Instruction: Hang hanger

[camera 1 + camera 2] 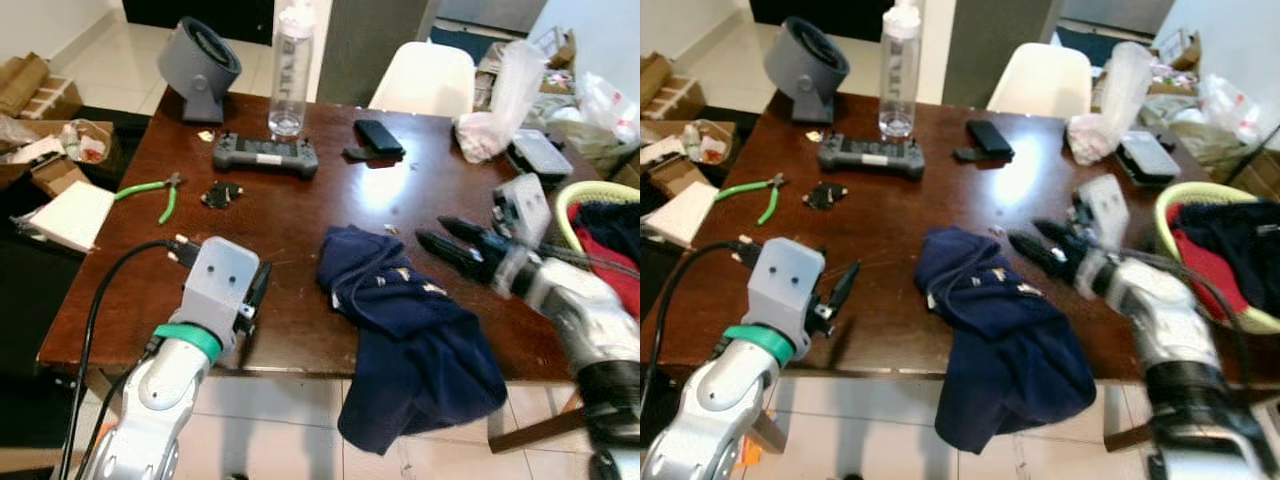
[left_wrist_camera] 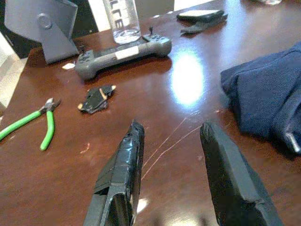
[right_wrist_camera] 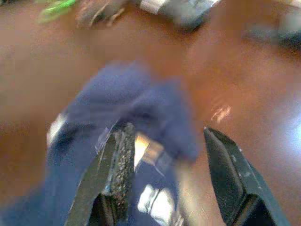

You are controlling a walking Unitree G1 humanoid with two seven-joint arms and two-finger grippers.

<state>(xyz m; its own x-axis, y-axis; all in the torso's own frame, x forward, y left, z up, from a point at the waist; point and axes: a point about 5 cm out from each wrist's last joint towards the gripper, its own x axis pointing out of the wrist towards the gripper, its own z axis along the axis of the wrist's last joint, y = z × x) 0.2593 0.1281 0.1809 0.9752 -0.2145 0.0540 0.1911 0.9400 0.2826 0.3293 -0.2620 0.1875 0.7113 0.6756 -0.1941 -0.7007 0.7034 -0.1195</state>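
left hand (image 1: 258,290) at the near tabletop (image 1: 280,210) edge, fingers wide, empty | navy garment (image 1: 400,330) heaped mid-tabletop, spilling over the near edge; soft, limp, light, pale patches showing in the folds: grip there | right hand (image 1: 440,235) just beside it, spread wide, empty | laundry basket (image 1: 575,200) beyond

A garment (image 1: 410,330) drapes over the table's (image 1: 300,215) near edge, with pliers (image 1: 150,192) far to its left.
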